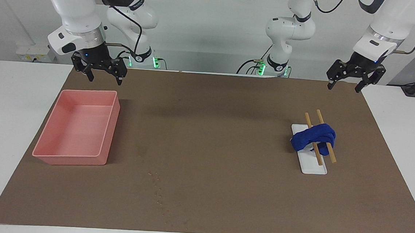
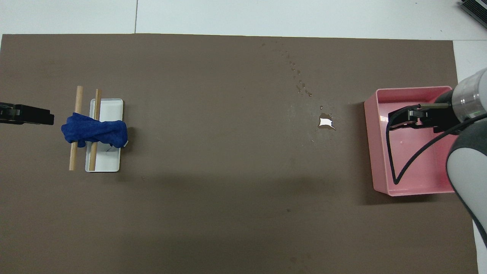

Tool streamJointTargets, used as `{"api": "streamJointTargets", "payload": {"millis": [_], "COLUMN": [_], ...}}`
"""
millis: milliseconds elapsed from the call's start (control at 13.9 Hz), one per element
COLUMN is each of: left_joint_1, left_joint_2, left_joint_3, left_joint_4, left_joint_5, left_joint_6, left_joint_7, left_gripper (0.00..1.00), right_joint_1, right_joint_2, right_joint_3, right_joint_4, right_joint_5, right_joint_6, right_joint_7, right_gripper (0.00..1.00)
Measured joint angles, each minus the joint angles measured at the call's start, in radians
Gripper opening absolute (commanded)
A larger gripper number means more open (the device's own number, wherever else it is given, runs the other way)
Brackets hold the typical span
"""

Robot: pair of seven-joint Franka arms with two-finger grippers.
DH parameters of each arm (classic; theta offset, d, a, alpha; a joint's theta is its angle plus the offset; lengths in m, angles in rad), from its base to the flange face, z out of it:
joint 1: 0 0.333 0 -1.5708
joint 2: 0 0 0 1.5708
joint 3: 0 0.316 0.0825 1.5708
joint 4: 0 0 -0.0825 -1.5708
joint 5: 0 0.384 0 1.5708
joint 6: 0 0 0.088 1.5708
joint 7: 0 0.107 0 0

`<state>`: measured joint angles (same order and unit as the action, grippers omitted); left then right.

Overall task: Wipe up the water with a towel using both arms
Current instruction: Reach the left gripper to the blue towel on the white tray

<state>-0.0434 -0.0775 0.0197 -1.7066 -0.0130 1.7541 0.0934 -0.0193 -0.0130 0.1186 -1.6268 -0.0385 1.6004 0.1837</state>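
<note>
The left gripper [image 1: 355, 76] hung in the air over the brown mat [image 1: 209, 138], at the left arm's end of the table and well in from the mat's edge nearest the robots, its wrist pitched downward and its black fingers spread apart, holding nothing. The right gripper [image 1: 98, 68] hung in the same manner at the right arm's end, high over the pink bin [image 1: 77, 127], fingers likewise parted and empty (in the overhead view its wrist and cable lay across the bin). The blue towel [image 2: 94, 132] lay bunched across two wooden sticks [image 2: 76, 125], one over a white tray [image 2: 107, 160] and one beside it, toward the left arm's end. A small puddle of water [image 2: 326, 123] sat on the mat beside the bin, with a trail of droplets [image 2: 298, 78] running from it, farther from the robots.
</note>
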Motion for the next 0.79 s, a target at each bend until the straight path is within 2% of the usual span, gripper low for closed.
{"api": "streamJointTargets", "payload": {"millis": [287, 502, 789], "left_joint_1": [0.019, 0.019, 0.018], "left_joint_2": [0.016, 0.066, 0.115], "left_joint_3": [0.008, 0.003, -0.002], "left_joint_4": [-0.156, -0.254, -0.336], "left_joint_5": [0.000, 0.002, 0.055], "left_joint_6": [0.242, 0.401, 0.486], "left_joint_7": [-0.067, -0.106, -0.122], "left_gripper": [1.00, 1.00, 1.00], "right_joint_1": [0.000, 0.000, 0.000], "right_joint_2": [0.000, 0.000, -0.001], "right_joint_3": [0.000, 0.000, 0.000], "right_joint_4": [0.000, 0.000, 0.000], "right_joint_5": [0.000, 0.000, 0.000], "right_joint_6": [0.000, 0.000, 0.000], "right_joint_7": [0.000, 0.000, 0.000], "right_gripper": [1.00, 1.00, 1.00]}}
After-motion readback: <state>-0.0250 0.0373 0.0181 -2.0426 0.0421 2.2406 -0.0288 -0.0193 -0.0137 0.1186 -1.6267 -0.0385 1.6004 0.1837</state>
